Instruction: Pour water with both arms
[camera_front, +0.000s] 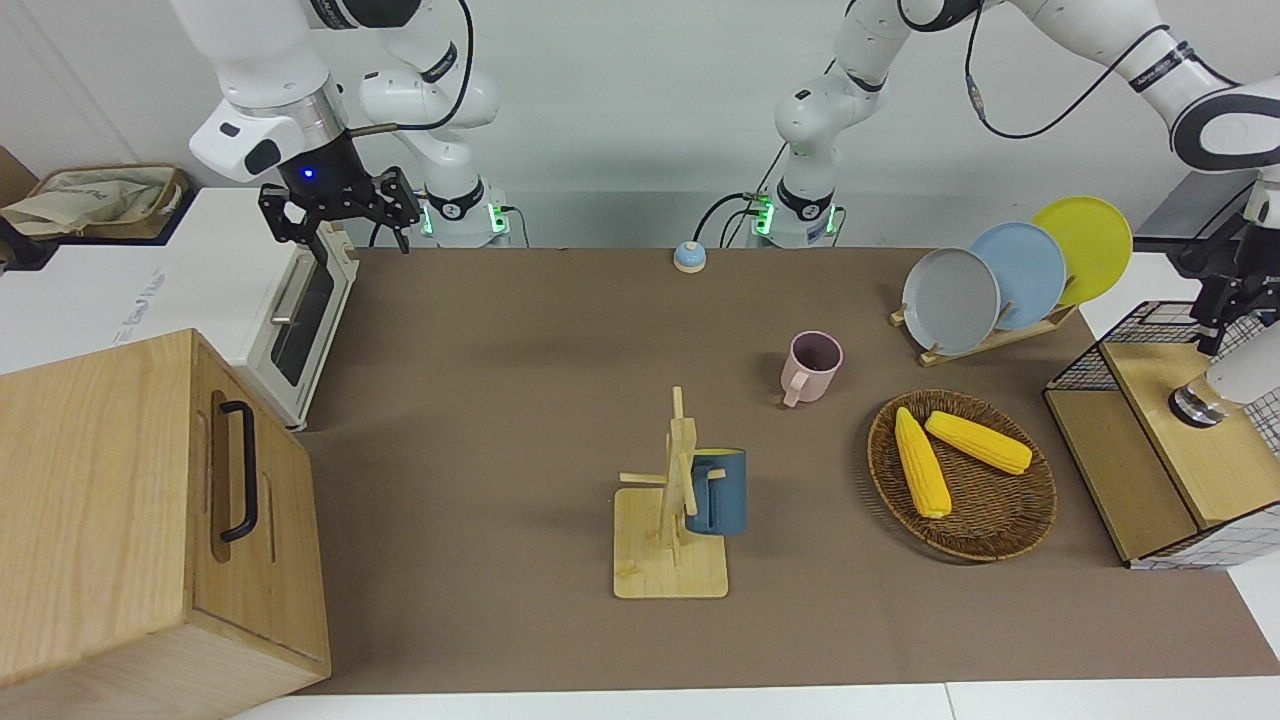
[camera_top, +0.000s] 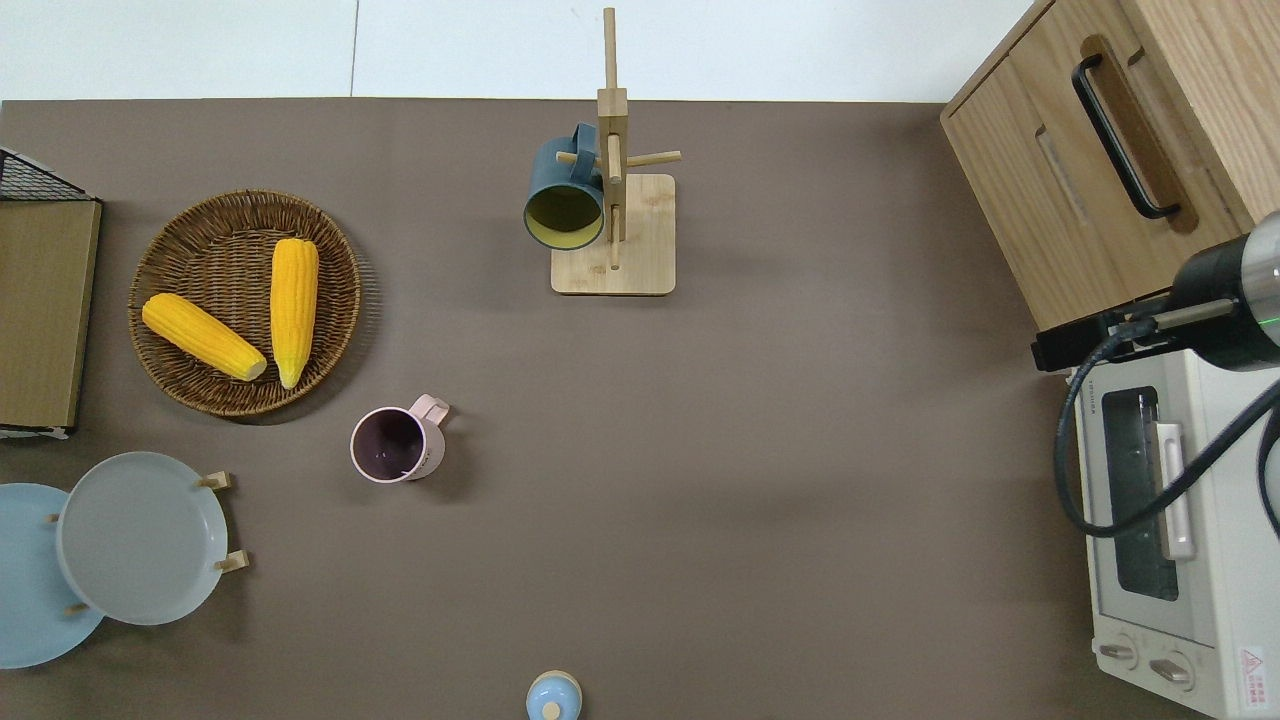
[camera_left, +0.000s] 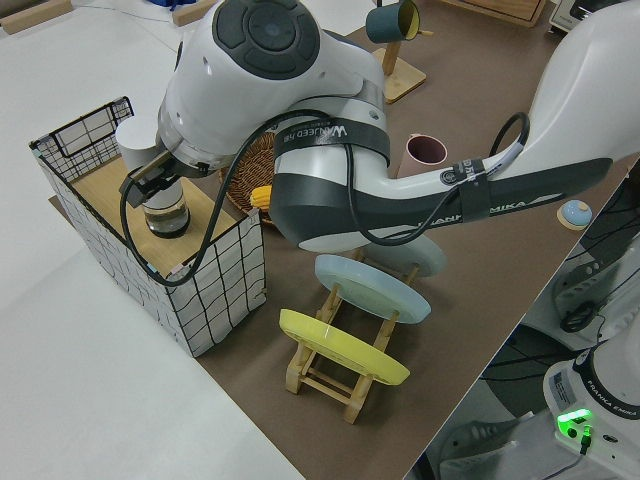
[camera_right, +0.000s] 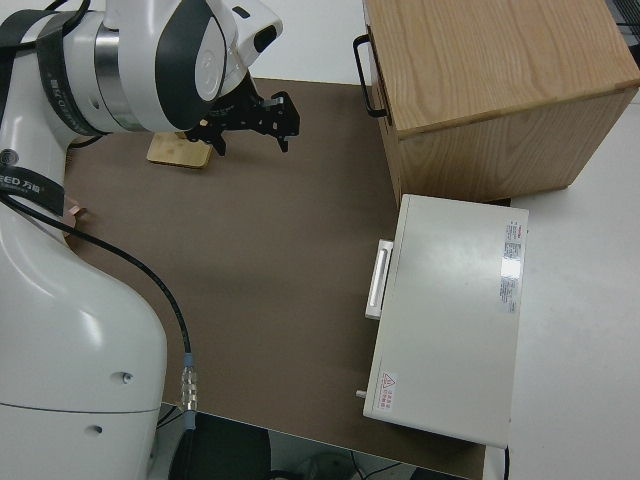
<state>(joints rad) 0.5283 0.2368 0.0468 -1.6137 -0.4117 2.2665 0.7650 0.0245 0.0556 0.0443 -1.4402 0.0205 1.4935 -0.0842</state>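
Judging from here, the white bottle (camera_front: 1245, 372) can catch the wire basket (camera_left: 215, 270) wall when lifted, or spill before it reaches the pink cup (camera_front: 812, 365), which stands well apart at about 9 o'clock from the table's middle. The bottle stands in the basket at the 9 o'clock end. Its long axis seems about upright, dark end down, but I cannot tell exactly. The left gripper (camera_left: 150, 183) is at the bottle, and I cannot tell its grip. The right gripper (camera_front: 335, 225) hangs spread and empty over the table beside the toaster oven (camera_front: 300, 310), at 3 o'clock.
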